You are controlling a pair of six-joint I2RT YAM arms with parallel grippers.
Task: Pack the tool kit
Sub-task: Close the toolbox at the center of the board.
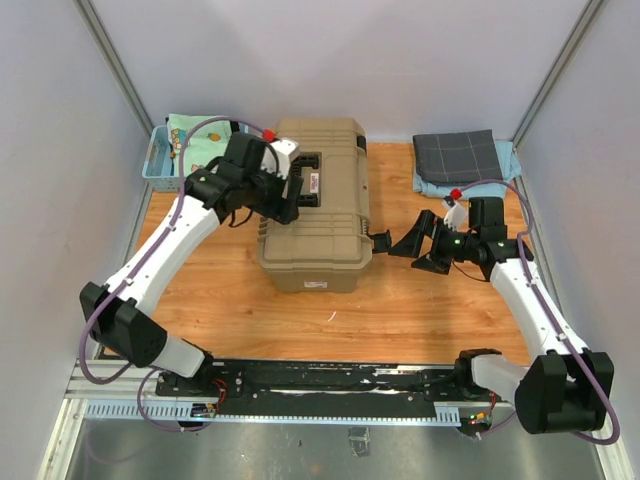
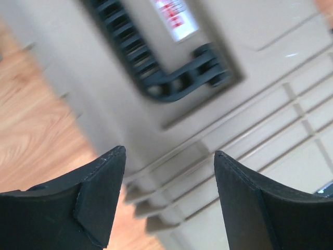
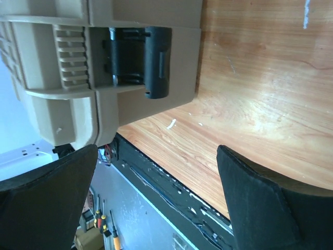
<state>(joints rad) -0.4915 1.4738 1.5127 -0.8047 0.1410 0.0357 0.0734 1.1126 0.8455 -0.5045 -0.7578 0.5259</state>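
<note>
The tan toolbox (image 1: 330, 225) stands in the middle of the table with its lid down. Its black recessed handle (image 2: 171, 83) and red-and-white label (image 2: 174, 18) fill the left wrist view, slightly blurred. My left gripper (image 1: 285, 205) hovers open over the left part of the lid, nothing between its fingers (image 2: 104, 192). My right gripper (image 1: 403, 255) is open beside the box's right side, just short of a black latch (image 3: 140, 60), and holds nothing. The table's near edge shows between its fingers (image 3: 260, 203). No hand tools lie on the table.
A blue basket (image 1: 160, 160) with patterned cloth stands at the back left. A folded dark grey cloth (image 1: 458, 155) lies at the back right. Orange-handled screwdrivers (image 3: 111, 229) show below the table's black front rail (image 3: 171, 192).
</note>
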